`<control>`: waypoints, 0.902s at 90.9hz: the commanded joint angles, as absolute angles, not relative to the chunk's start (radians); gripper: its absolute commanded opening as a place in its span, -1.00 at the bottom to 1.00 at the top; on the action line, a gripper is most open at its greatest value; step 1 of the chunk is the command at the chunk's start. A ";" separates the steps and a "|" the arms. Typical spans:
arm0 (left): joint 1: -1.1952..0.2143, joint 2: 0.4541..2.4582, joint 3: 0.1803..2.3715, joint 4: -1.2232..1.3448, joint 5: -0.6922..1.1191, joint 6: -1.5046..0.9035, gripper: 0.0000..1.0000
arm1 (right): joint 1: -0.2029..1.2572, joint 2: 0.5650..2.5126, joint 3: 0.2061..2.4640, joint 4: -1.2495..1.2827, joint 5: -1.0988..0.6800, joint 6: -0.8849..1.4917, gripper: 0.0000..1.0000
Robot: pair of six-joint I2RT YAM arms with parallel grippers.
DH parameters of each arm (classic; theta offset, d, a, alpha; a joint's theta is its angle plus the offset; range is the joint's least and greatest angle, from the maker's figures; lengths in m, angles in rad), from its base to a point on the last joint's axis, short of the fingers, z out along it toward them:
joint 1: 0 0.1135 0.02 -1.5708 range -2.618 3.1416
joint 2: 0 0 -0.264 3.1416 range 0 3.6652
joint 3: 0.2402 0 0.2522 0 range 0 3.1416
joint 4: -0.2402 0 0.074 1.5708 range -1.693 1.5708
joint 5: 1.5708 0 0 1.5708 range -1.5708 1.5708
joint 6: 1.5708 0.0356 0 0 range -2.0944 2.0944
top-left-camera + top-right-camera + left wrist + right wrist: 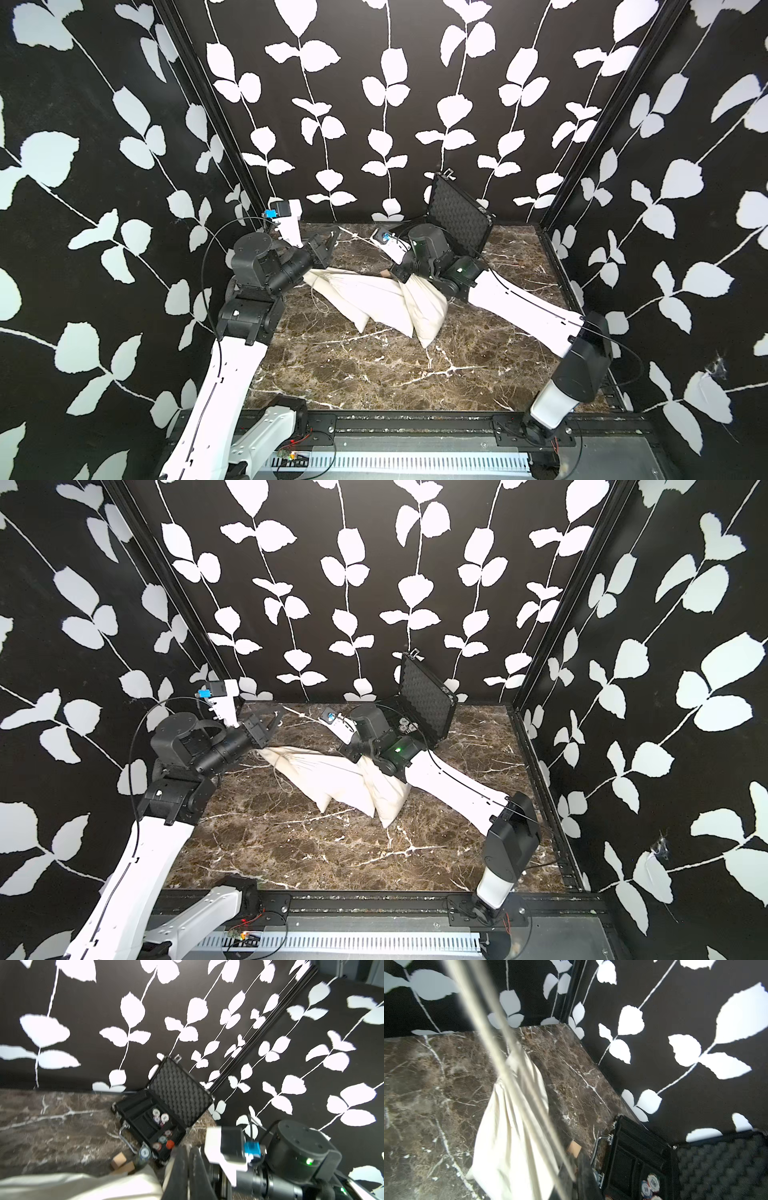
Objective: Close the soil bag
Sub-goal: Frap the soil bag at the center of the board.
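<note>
The soil bag (374, 299) (332, 775) is a cream cloth sack lying flat and creased on the marble table. My right gripper (394, 273) (572, 1164) is raised at the bag's right end, mostly hidden under its own wrist in both top views. It is shut on a taut cream drawstring (512, 1068) that runs away from the jaws above the bag (508, 1136). My left gripper (331, 240) (188, 1150) hovers shut above the bag's left end (83, 1186). A thin pale line shows between its fingers; I cannot tell whether it is cord.
An open black case (457, 216) (176, 1088) holding poker chips stands at the back right, close behind my right wrist. Small wooden blocks (118, 1159) and a loose chip (144, 1153) lie between case and bag. A slack string loop (318, 301) rests by the bag.
</note>
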State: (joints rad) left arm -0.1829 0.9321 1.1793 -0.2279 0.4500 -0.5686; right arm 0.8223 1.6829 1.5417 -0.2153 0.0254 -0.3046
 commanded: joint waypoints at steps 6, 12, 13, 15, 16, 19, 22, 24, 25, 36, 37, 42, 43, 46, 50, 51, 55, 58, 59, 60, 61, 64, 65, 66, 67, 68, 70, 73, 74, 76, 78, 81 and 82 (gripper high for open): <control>-0.092 0.848 1.166 -0.106 0.354 -0.595 -1.00 | 0.682 1.612 1.352 -0.440 0.362 -0.304 -0.84; -0.063 0.843 1.152 -0.083 0.363 -0.618 -1.00 | 0.643 1.558 1.284 -0.448 0.393 -0.301 -0.84; -0.059 0.843 1.151 -0.080 0.365 -0.622 -1.00 | 0.638 1.552 1.273 -0.448 0.397 -0.299 -0.84; -0.052 0.844 1.151 -0.074 0.369 -0.628 -1.00 | 0.628 1.535 1.257 -0.446 0.406 -0.300 -0.84; -0.047 0.846 1.151 -0.073 0.372 -0.630 -1.00 | 0.622 1.530 1.252 -0.444 0.409 -0.300 -0.84; -0.037 0.848 1.156 -0.070 0.381 -0.638 -1.00 | 0.606 1.509 1.229 -0.441 0.427 -0.302 -0.83; -0.027 0.852 1.162 -0.069 0.390 -0.642 -1.00 | 0.593 1.486 1.213 -0.439 0.446 -0.303 -0.81; -0.020 0.857 1.167 -0.069 0.395 -0.646 -1.00 | 0.585 1.472 1.201 -0.438 0.459 -0.304 -0.81; -0.016 0.857 1.169 -0.069 0.397 -0.648 -1.00 | 0.582 1.465 1.198 -0.437 0.465 -0.306 -0.81; 0.015 0.864 1.202 -0.074 0.419 -0.661 -1.00 | 0.554 1.386 1.202 -0.462 0.518 -0.353 -0.81; 0.017 0.865 1.206 -0.076 0.420 -0.661 -1.00 | 0.552 1.378 1.208 -0.467 0.524 -0.361 -0.81; 0.027 0.867 1.223 -0.083 0.427 -0.659 -1.00 | 0.548 1.348 1.235 -0.491 0.551 -0.393 -0.80; 0.027 0.867 1.225 -0.083 0.427 -0.660 -1.00 | 0.547 1.341 1.239 -0.494 0.557 -0.397 -0.80; 0.029 0.867 1.227 -0.081 0.429 -0.660 -1.00 | 0.544 1.327 1.250 -0.499 0.572 -0.407 -0.79; 0.031 0.868 1.226 -0.076 0.431 -0.664 -1.00 | 0.536 1.307 1.253 -0.498 0.582 -0.416 -0.77; 0.032 0.868 1.225 -0.073 0.432 -0.665 -1.00 | 0.534 1.302 1.252 -0.498 0.583 -0.417 -0.77; 0.032 0.870 1.215 -0.061 0.440 -0.676 -1.00 | 0.524 1.288 1.234 -0.483 0.586 -0.421 -0.75; 0.033 0.874 1.203 -0.048 0.447 -0.687 -1.00 | 0.516 1.283 1.212 -0.469 0.589 -0.421 -0.75; 0.033 0.876 1.198 -0.045 0.449 -0.689 -1.00 | 0.514 1.280 1.203 -0.466 0.591 -0.419 -0.75; 0.034 0.877 1.193 -0.039 0.452 -0.694 -1.00 | 0.512 1.280 1.195 -0.461 0.592 -0.419 -0.75; 0.034 0.879 1.188 -0.034 0.454 -0.699 -1.00 | 0.510 1.279 1.190 -0.457 0.594 -0.417 -0.75; 0.035 0.882 1.174 -0.021 0.461 -0.709 -1.00 | 0.501 1.279 1.163 -0.442 0.595 -0.407 -0.75; 0.036 0.884 1.168 -0.017 0.463 -0.713 -1.00 | 0.498 1.279 1.150 -0.436 0.594 -0.404 -0.75; 0.036 0.887 1.162 -0.013 0.465 -0.717 -1.00 | 0.496 1.280 1.141 -0.430 0.593 -0.401 -0.75; 0.036 0.889 1.156 -0.008 0.466 -0.722 -1.00 | 0.493 1.280 1.133 -0.423 0.590 -0.395 -0.76; 0.037 0.891 1.149 -0.004 0.468 -0.725 -1.00 | 0.490 1.281 1.124 -0.418 0.588 -0.391 -0.76; 0.037 0.895 1.137 0.000 0.472 -0.732 -1.00 | 0.483 1.282 1.094 -0.401 0.579 -0.383 -0.77; 0.039 0.900 1.120 0.008 0.477 -0.742 -1.00 | 0.475 1.286 1.067 -0.382 0.567 -0.373 -0.78; 0.039 0.901 1.115 0.010 0.478 -0.744 -1.00 | 0.474 1.287 1.054 -0.375 0.564 -0.368 -0.78; 0.041 0.902 1.102 0.015 0.480 -0.748 -1.00 | 0.470 1.293 1.035 -0.365 0.561 -0.359 -0.78; 0.040 0.904 1.094 0.020 0.482 -0.751 -1.00 | 0.468 1.298 1.020 -0.356 0.560 -0.352 -0.78; 0.043 0.905 1.079 0.023 0.481 -0.754 -1.00 | 0.465 1.306 1.002 -0.343 0.563 -0.340 -0.78; 0.044 0.906 1.076 0.022 0.481 -0.754 -1.00 | 0.464 1.308 0.997 -0.340 0.564 -0.335 -0.77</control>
